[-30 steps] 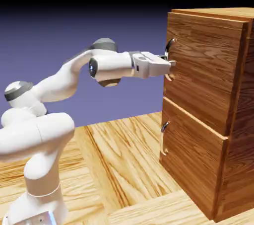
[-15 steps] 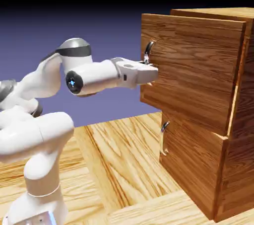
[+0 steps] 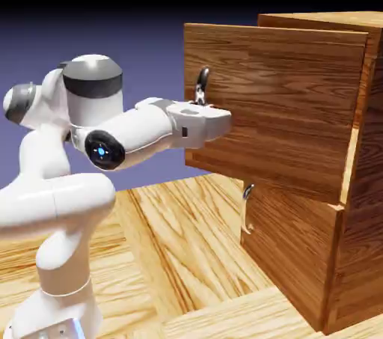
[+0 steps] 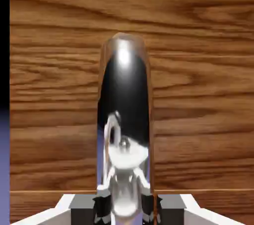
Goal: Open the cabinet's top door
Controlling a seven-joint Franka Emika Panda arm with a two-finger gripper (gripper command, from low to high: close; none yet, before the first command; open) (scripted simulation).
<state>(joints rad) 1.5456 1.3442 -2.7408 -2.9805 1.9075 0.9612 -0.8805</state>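
Top door [image 3: 277, 105] ajar, swung leftward off the cabinet [image 3: 351, 180] — handle [image 4: 124, 119] upright, jaws clenched around it.

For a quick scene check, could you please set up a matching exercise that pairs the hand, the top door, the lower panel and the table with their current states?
Things:
1. hand
2. top door
3. lower panel
4. table

States:
A. flush with the cabinet front, its small handle untouched
B. pulled out from the cabinet front
C. shut on the top door's handle
D. wood-grain surface under the cabinet

Pairs: 1-C, 2-B, 3-A, 4-D
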